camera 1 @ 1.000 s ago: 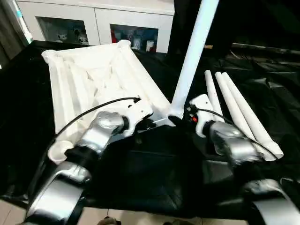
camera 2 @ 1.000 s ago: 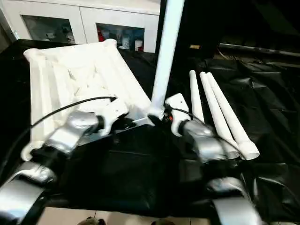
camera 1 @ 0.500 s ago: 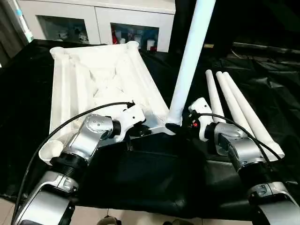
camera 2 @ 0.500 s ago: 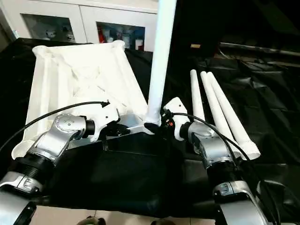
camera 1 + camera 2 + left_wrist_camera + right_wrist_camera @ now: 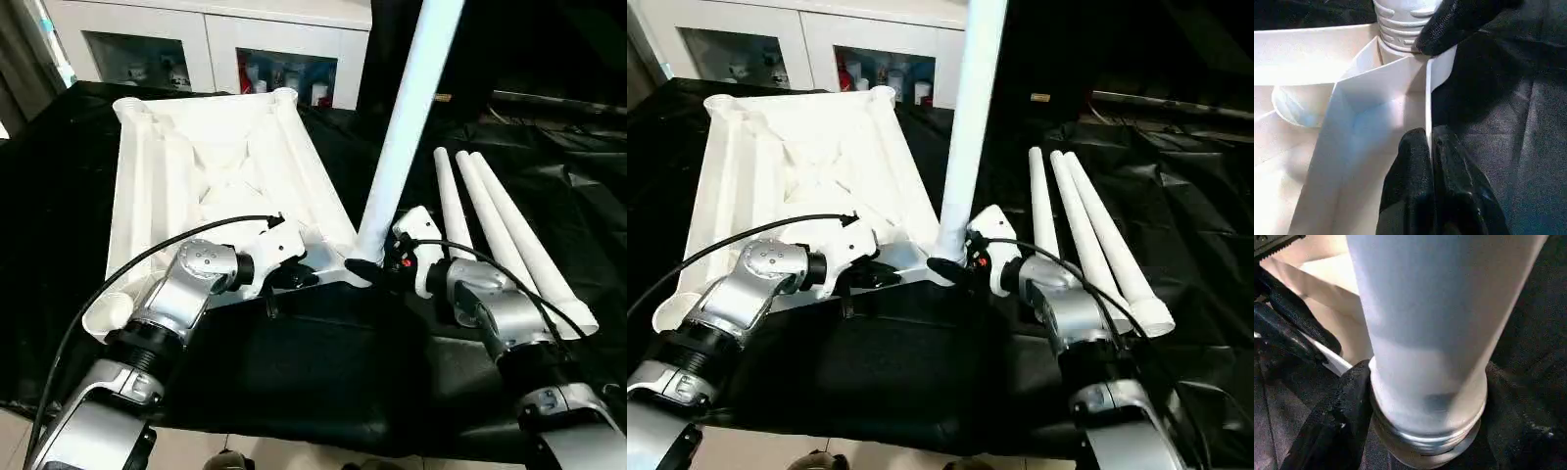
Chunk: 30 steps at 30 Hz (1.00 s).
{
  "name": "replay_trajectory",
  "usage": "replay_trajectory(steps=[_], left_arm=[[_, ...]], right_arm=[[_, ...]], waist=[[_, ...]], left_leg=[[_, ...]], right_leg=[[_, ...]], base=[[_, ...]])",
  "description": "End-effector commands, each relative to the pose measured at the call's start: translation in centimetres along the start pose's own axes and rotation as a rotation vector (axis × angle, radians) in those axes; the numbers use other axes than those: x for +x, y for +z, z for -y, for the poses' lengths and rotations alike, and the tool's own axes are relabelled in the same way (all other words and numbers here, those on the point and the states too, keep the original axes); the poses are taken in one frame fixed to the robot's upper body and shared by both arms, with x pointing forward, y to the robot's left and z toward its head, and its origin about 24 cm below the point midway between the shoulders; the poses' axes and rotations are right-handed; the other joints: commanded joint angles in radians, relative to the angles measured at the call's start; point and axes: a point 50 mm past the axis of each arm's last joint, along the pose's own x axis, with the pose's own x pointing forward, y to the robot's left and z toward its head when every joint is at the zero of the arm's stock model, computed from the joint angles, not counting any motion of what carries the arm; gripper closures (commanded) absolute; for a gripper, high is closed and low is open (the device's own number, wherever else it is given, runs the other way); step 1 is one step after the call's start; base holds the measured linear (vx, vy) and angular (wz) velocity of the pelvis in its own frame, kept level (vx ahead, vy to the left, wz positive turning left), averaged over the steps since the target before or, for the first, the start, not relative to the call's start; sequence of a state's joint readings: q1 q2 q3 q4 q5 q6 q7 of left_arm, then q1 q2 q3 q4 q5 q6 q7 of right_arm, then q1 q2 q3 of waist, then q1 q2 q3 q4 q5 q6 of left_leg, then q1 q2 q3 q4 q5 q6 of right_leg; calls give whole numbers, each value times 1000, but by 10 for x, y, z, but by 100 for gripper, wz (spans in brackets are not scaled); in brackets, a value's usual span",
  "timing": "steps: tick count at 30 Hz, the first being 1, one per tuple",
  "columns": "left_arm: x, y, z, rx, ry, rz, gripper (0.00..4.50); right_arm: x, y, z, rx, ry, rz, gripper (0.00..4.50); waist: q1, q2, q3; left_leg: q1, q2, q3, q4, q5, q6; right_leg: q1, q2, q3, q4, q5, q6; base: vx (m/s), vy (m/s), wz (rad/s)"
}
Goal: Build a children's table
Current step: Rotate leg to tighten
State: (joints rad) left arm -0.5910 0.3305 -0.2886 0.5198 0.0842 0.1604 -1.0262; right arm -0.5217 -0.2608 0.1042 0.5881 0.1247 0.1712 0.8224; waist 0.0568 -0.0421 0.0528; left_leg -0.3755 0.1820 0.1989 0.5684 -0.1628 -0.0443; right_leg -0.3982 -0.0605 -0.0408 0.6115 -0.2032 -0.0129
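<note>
**Leg standing at tabletop corner, both grippers engaged**

Left gripper [image 5: 1428, 147] pinched tight on the near rim of the upturned tabletop [image 5: 211, 166]. Right gripper [image 5: 377, 266] clamped around the base of the upright leg [image 5: 407, 117] at the near right corner socket. Three spare legs [image 5: 500, 230] lie beside, on the black-draped table [image 5: 323, 362].

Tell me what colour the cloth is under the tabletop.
Black. The cloth draped under the tabletop is glossy and wrinkled, showing best in the left eye view.
</note>
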Motion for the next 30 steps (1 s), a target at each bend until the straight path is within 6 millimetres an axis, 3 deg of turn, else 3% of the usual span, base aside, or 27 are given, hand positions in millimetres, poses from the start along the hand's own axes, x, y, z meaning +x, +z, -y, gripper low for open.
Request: replay_trajectory(steps=[1, 4, 6, 8, 9, 12, 13, 15, 20, 23, 24, 26, 30], left_arm=[[9, -15, 10, -77, -27, -44, 450], [18, -16, 4, -124, 71, -82, 450], [20, -15, 3, -134, 89, -87, 450], [33, -7, -2, -168, 159, -92, 450], [40, -2, -3, -180, 184, -94, 450], [54, 11, 0, -183, 199, -89, 450], [59, 15, 1, -179, 196, -87, 450], [64, 22, 3, -167, 190, -80, 450], [66, 24, 5, -132, 164, -64, 450], [62, 19, 6, -115, 141, -55, 450], [61, 17, 6, -117, 138, -55, 450], [58, 15, 5, -105, 125, -45, 450], [48, 6, 5, -89, 98, -39, 450]], right_arm=[[0, -4, 3, 45, -98, 20, 173], [7, -16, 9, 176, -335, 33, 174], [8, -18, 10, 207, -379, 31, 174], [18, -30, 7, 324, -542, 6, 174], [24, -34, 4, 366, -600, -8, 175], [41, -32, -6, 388, -657, -15, 175], [47, -28, -10, 381, -646, -6, 175], [54, -22, -15, 362, -626, 13, 119], [61, -10, -18, 330, -593, 55, 71], [58, -6, -14, 266, -537, 64, 71], [56, -6, -13, 222, -522, 47, 71], [49, -6, -8, 141, -496, 32, 71], [31, -5, 3, 105, -420, 40, 71]], waist=[[4, -6, -65], [-2, -3, -60], [-6, -3, -53], [-7, -1, -50], [-11, 7, -48], [-17, 5, -50], [-15, 8, -50], [-16, 5, -53], [-13, 4, -56], [-11, 1, -56], [-11, -4, -56], [-7, -1, -56], [-2, -5, -58]], left_leg=[[18, 53, -20, -47, -135, 71], [21, 52, -22, -53, -181, 34], [27, 53, -25, -58, -259, -1], [33, 53, -26, -61, -301, -16], [42, 53, -34, -64, -365, -45], [44, 52, -37, -65, -405, -63], [45, 51, -38, -65, -418, -60], [40, 51, -38, -66, -419, -51], [29, 50, -33, -66, -352, -21], [25, 50, -33, -65, -340, -11], [24, 50, -31, -65, -327, -5], [23, 51, -32, -64, -314, -3], [21, 51, -29, -61, -278, 19]], right_leg=[[50, -82, 44, -61, -42, -247], [43, -83, 44, -71, -135, -232], [36, -84, 45, -85, -259, -207], [31, -85, 45, -93, -325, -190], [23, -87, 45, -99, -410, -169], [19, -87, 44, -105, -423, -150], [18, -87, 44, -106, -416, -146], [20, -88, 45, -105, -398, -142], [31, -86, 46, -94, -276, -167], [36, -87, 45, -95, -284, -168], [37, -87, 45, -94, -277, -170], [38, -88, 45, -95, -277, -171], [43, -88, 46, -91, -239, -176]], base=[[0, 0, 0], [0, 0, 0], [0, 0, 0], [0, 0, 0], [0, 0, 0], [0, 0, 0], [0, 0, 0], [0, 0, 0], [0, 0, 0], [0, 0, 0], [0, 0, 0], [0, 0, 0], [0, 0, 0]])
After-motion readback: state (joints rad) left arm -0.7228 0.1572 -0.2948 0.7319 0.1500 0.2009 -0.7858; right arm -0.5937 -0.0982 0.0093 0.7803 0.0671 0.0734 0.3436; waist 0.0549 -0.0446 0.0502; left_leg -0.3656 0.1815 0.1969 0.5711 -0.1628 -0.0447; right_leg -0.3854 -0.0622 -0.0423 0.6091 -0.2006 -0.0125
